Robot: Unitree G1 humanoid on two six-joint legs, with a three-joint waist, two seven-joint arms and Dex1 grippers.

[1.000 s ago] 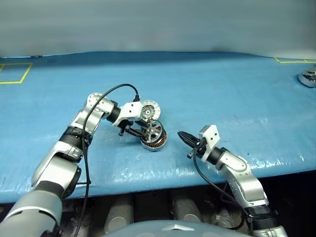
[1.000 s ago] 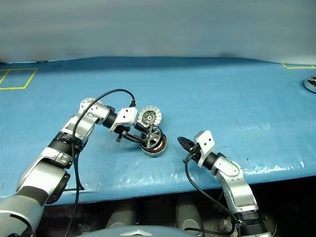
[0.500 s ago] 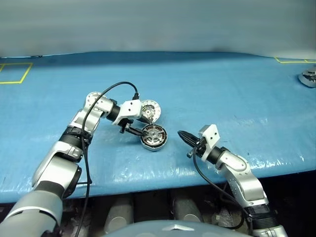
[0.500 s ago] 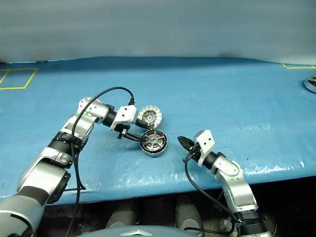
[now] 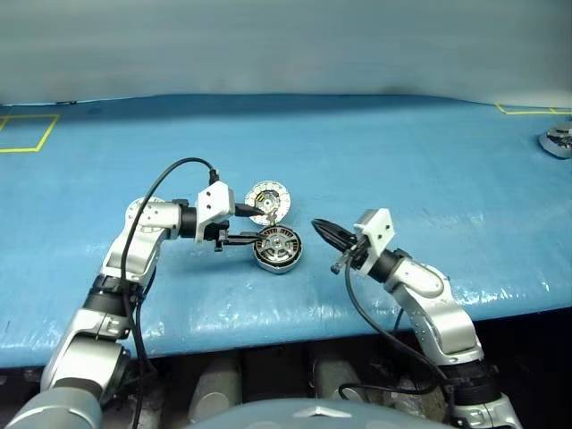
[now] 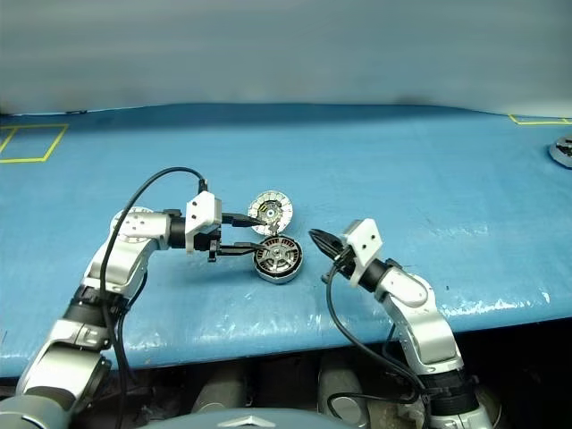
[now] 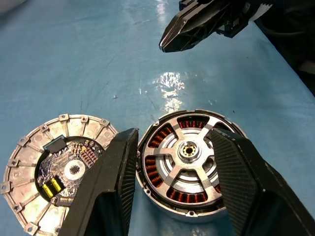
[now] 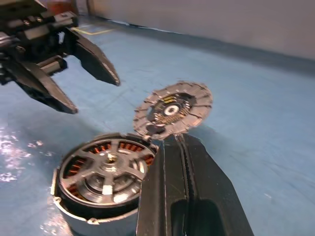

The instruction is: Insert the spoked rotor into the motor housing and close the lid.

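Observation:
The motor housing stands on the blue table, copper windings showing between the pale spokes of the spoked rotor, which lies flat inside it. Just behind it, the lid lies with its speckled face and dark centre up. My left gripper is open on the housing's left side, pointing at it, with its fingertips at the rim and nothing held. My right gripper is shut and empty, hovering a short way right of the housing and pointing toward it.
Blue sheeting covers the table, whose front edge runs close below the housing. A yellow taped square marks the far left corner. A metal part sits at the far right edge.
The rotor, held tilted over the housing by my left gripper a second ago, now lies flat inside it. The left gripper has risen a little and swung round. The right gripper rose and moved left.

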